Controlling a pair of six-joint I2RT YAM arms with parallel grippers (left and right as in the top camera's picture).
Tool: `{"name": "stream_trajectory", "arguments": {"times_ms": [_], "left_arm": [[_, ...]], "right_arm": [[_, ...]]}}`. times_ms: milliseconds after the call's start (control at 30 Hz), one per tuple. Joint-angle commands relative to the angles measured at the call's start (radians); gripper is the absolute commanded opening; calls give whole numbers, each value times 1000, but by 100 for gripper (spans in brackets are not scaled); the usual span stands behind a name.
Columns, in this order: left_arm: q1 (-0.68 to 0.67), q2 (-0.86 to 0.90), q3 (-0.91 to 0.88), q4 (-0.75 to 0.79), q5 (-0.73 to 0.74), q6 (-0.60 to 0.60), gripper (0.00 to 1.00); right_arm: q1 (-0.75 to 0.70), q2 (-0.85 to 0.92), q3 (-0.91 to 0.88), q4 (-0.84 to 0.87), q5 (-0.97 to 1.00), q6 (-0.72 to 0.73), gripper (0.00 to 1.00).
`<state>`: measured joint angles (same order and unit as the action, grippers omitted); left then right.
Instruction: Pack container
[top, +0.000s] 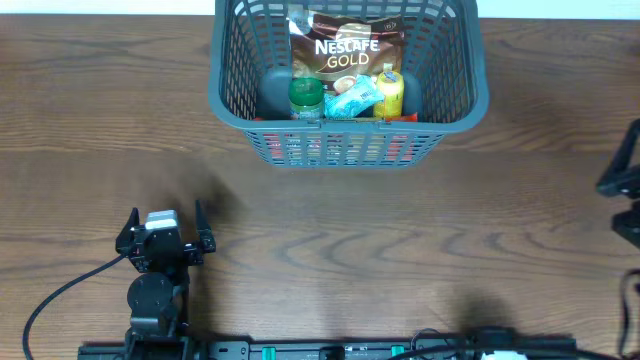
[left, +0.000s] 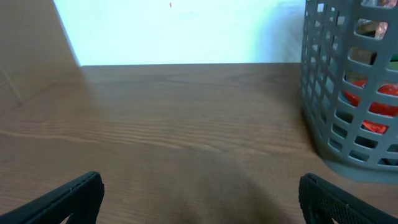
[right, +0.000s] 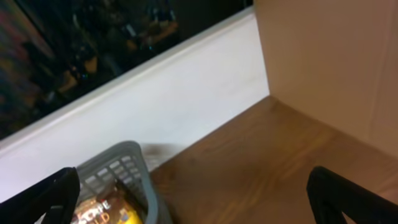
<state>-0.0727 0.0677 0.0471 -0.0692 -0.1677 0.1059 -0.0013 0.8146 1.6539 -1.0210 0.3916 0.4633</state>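
Crouching low over the table, the left arm holds jaws wide

table: brown wood grain | wall: white | side panel: beige

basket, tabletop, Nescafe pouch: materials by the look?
Basket: likely moulded plastic, matte grey; uniform slotted lattice, thick rim.
Tabletop: wood or wood-look laminate, can't tell which; brown grain streaks, low sheen.
Nescafe pouch: probably glossy foil-film; creased, printed face.
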Motion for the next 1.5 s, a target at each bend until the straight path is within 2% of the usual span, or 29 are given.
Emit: {"name": "stream_trajectory", "arguments": {"times_ms": [0,167,300,700,967,1167,1467], "left_arm": [[6,-10,-30,-11,-1,10,99],[6,-10,-30,-11,-1,10,99],[6,-10,-30,-11,-1,10,98],[6,-10,-30,-11,-1,10,99],[6,-10,-30,-11,-1,10,98],[6,-10,-30,-11,-1,10,98],[6,-10,-30,-11,-1,10,99]], "right_arm": [[16,-100,-187,84,1,108,99],[16,-227,-425,129,1,370,99],[16,-304,-569,200,1,393,99],[16,-570,-954,583,-15,87,99],[16,-698,-1162,820,-164,-156,99],[16,-740,-1263,928,-252,-265,99],[16,-809,-1325,930,-277,-309,99]]}}
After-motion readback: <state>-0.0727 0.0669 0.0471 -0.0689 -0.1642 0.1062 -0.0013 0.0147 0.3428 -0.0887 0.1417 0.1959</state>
